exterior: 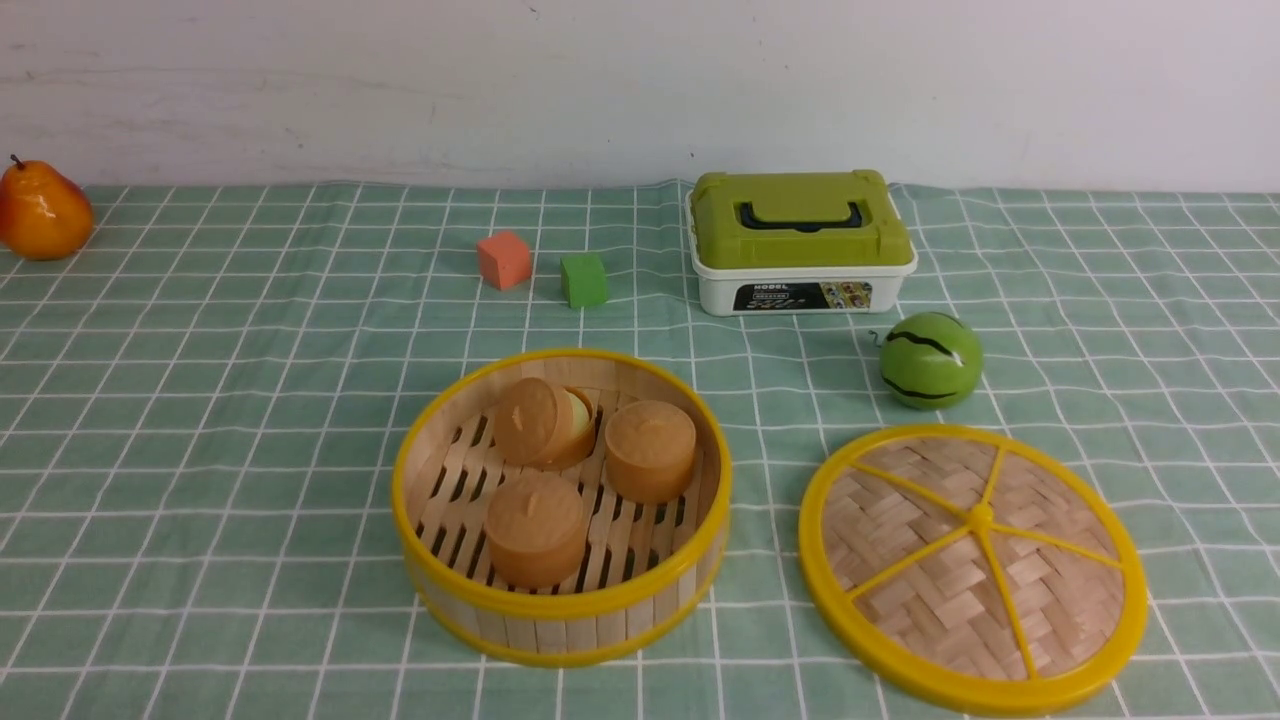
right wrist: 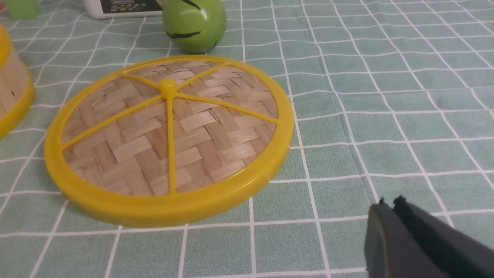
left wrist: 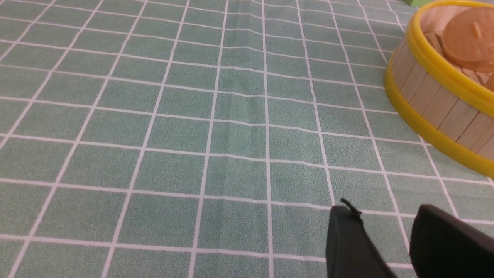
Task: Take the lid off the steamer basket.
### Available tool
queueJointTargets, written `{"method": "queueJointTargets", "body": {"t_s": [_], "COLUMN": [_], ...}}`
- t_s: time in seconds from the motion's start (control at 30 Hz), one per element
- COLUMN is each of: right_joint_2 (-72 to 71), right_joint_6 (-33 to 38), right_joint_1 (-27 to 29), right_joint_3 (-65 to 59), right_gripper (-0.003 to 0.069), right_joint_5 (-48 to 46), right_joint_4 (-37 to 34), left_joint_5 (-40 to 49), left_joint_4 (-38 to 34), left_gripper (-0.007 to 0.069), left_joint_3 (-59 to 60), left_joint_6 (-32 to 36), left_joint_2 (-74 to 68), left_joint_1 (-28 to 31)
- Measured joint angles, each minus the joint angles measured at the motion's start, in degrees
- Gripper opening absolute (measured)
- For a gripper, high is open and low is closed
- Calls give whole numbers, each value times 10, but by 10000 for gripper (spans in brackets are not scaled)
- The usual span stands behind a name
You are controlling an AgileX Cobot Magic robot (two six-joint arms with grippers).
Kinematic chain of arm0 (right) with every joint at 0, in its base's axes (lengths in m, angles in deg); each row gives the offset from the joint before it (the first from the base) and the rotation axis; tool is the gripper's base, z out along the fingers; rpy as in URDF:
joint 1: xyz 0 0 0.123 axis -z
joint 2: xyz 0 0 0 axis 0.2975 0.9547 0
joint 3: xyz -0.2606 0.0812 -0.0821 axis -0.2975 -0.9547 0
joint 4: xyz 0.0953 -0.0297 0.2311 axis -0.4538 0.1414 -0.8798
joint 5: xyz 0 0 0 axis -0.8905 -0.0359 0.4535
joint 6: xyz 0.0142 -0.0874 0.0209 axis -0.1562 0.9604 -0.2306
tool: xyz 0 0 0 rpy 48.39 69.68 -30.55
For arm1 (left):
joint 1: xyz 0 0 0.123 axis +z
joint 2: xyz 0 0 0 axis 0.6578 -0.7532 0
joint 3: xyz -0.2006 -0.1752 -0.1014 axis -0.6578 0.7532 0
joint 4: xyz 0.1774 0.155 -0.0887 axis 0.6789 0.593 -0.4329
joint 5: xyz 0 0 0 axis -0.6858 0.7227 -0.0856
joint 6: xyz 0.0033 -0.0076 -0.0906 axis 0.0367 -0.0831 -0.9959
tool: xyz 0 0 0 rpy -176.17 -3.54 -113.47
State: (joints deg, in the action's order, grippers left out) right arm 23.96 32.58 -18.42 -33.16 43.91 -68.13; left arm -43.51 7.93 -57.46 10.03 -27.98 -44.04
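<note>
The steamer basket (exterior: 611, 634) stands uncovered in the middle front of the cloth, with three brown buns (exterior: 650, 450) inside. It also shows in the left wrist view (left wrist: 436, 100) and at the edge of the right wrist view (right wrist: 11, 92). The lid (exterior: 972, 565) lies flat on the cloth to the basket's right, apart from it; it also shows in the right wrist view (right wrist: 170, 135). Neither gripper shows in the front view. My left gripper (left wrist: 382, 216) is open and empty above bare cloth, left of the basket. My right gripper (right wrist: 389, 204) is shut and empty, right of the lid.
A white box with a green lid (exterior: 800, 240) stands at the back. A green toy melon (exterior: 930, 360) lies behind the lid, also in the right wrist view (right wrist: 194, 24). An orange cube (exterior: 503, 260), a green cube (exterior: 584, 279) and a pear (exterior: 42, 212) lie further back.
</note>
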Motion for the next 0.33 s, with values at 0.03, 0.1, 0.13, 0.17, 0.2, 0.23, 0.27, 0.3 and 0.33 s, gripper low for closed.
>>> {"method": "queueJointTargets", "body": {"t_s": [0.03,0.1,0.13,0.17,0.2,0.23,0.27,0.3,0.33], "right_joint_2": [0,0,0,0,0,0,0,0,0], "right_joint_6": [0,0,0,0,0,0,0,0,0], "right_joint_1": [0,0,0,0,0,0,0,0,0], "right_joint_3": [0,0,0,0,0,0,0,0,0], "right_gripper": [-1,1,4,4,5,6,10,10,10], "right_joint_5": [0,0,0,0,0,0,0,0,0], "right_joint_4": [0,0,0,0,0,0,0,0,0], "left_joint_5": [0,0,0,0,0,0,0,0,0], "left_joint_4": [0,0,0,0,0,0,0,0,0], "left_gripper": [239,239,239,239,239,239,239,239,239], "left_joint_3": [0,0,0,0,0,0,0,0,0], "left_joint_6": [0,0,0,0,0,0,0,0,0], "left_joint_2": [0,0,0,0,0,0,0,0,0], "left_joint_1": [0,0,0,0,0,0,0,0,0]}}
